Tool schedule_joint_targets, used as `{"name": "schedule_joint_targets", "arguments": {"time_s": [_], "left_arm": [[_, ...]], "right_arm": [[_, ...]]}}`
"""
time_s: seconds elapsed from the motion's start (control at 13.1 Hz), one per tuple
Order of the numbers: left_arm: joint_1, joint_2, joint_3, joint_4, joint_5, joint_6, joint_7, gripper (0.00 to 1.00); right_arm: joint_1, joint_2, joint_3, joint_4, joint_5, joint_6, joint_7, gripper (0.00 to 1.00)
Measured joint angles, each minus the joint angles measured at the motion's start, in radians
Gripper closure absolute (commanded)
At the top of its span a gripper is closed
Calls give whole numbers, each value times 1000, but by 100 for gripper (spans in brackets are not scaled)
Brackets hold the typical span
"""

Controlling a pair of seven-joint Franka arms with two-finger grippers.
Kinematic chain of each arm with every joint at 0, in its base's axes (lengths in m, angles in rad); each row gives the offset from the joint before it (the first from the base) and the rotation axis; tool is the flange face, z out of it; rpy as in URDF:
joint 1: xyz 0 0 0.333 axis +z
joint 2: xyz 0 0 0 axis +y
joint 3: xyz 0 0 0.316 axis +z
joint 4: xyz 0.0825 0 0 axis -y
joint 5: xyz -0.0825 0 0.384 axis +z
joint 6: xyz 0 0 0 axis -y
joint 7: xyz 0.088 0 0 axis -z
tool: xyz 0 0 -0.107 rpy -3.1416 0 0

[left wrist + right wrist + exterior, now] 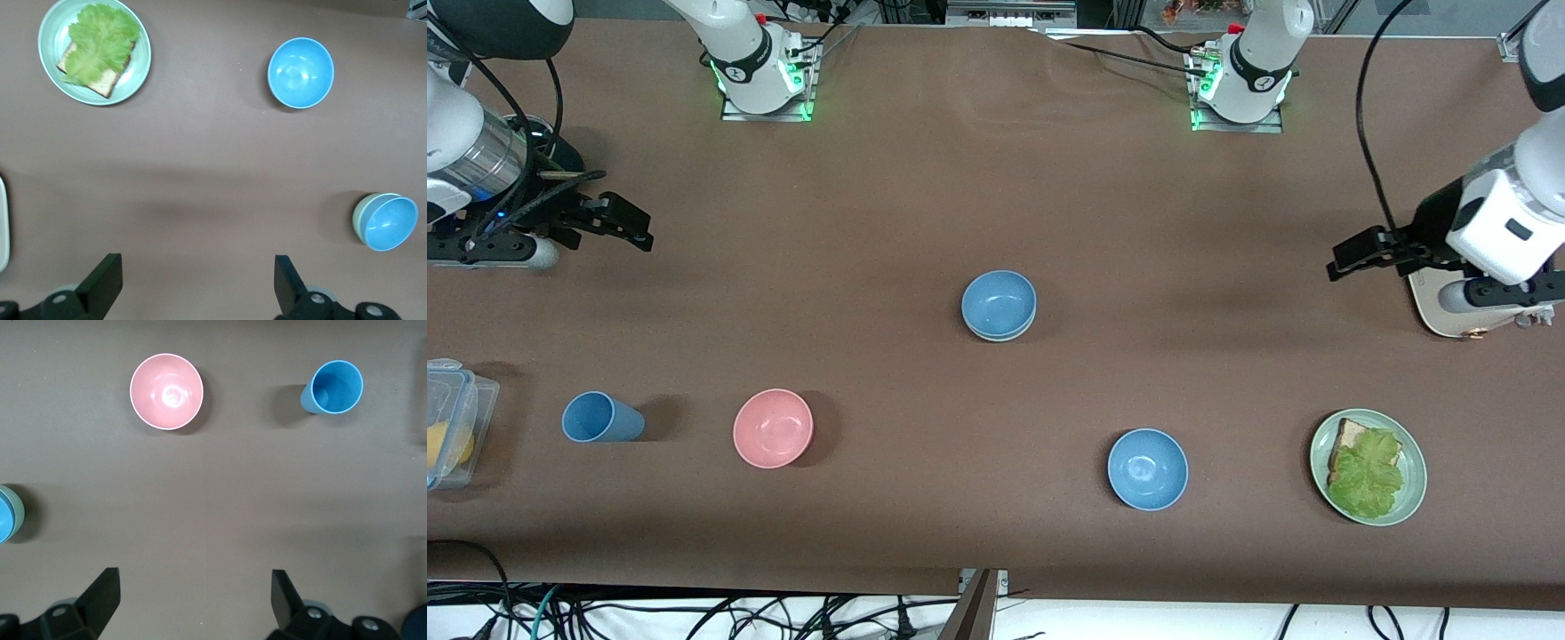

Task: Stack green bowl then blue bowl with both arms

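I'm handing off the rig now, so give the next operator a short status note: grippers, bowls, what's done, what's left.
Left gripper: open, empty, still drawing back toward its end of the table.
Right gripper: open, empty, waiting at its end.
Blue bowl sits nested in the green bowl mid-table; only the green rim shows beneath it.
Done: the stack looks complete, both arms clear.
Left: apparently nothing; just confirm the blue bowl sits level.
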State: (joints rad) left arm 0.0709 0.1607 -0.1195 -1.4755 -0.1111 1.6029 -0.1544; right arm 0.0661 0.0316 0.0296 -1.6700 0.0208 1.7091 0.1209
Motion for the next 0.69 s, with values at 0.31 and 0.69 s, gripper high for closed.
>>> {"name": "schedule_joint_targets", "arguments": {"time_s": [0.31,0.69], "left_arm": [[50,0,1,-4,15,-3,128,0],[59,1,-2,-11,22,-4,152,0]], "right_arm": [[0,0,0,0,0,0,0,0],[0,0,0,0,22,4,0,0]]}}
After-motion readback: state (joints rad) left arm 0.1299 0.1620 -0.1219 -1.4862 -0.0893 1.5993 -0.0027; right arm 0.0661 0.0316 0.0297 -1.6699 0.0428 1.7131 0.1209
